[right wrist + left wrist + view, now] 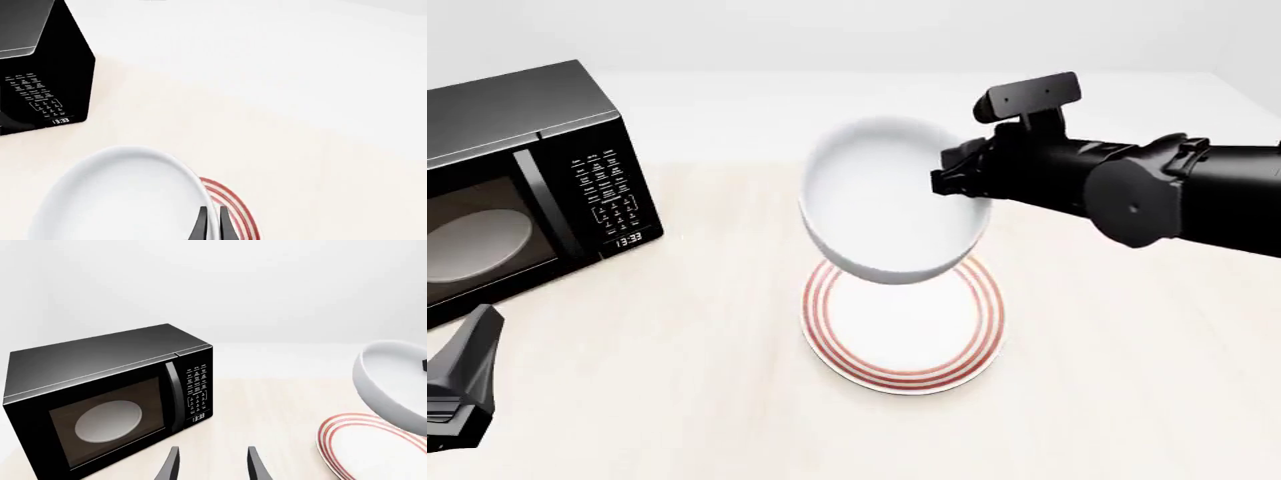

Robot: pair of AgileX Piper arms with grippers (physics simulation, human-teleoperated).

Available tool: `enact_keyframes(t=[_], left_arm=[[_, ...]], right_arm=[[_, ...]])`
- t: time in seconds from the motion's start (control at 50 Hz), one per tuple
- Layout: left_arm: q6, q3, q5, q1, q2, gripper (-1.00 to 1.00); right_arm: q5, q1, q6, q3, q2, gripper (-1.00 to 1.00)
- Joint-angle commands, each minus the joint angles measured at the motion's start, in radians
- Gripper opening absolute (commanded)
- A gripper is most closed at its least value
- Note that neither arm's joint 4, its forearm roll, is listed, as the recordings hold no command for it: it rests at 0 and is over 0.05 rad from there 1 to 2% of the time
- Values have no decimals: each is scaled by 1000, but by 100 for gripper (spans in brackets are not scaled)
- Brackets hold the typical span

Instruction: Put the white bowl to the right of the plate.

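Observation:
The white bowl (888,200) hangs tilted in the air above the plate (827,335), which lies flat on the table with red rings near its rim. My right gripper (957,186) is shut on the bowl's right rim. In the right wrist view the fingers (213,214) pinch the bowl's rim (120,200), with the plate's red edge (235,207) below. My left gripper (474,345) is low at the front left, far from both. In the left wrist view its fingers (213,457) stand apart and empty, and the bowl (393,385) and plate (373,450) show too.
A black microwave (521,180) stands at the back left with a pale oval disc behind its glass; it also shows in the left wrist view (107,395) and the right wrist view (33,65). The light table top (1148,360) extends to the right of the plate.

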Motion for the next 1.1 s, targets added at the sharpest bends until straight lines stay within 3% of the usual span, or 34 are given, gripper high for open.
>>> enact_keyframes(t=[0.02,0.2,0.48,0.8,1.1], left_arm=[[0,0,0,0,0,100],[0,0,0,0,0,100],[0,0,0,0,0,100],[0,0,0,0,0,100],[0,0,0,0,0,100]], right_arm=[[-24,-137,9,62,-45,-100],[-44,-292,5,117,-53,-100],[-92,-419,32,214,-102,-100],[-155,-577,26,348,-132,-100],[-236,-701,28,435,-80,-100]])
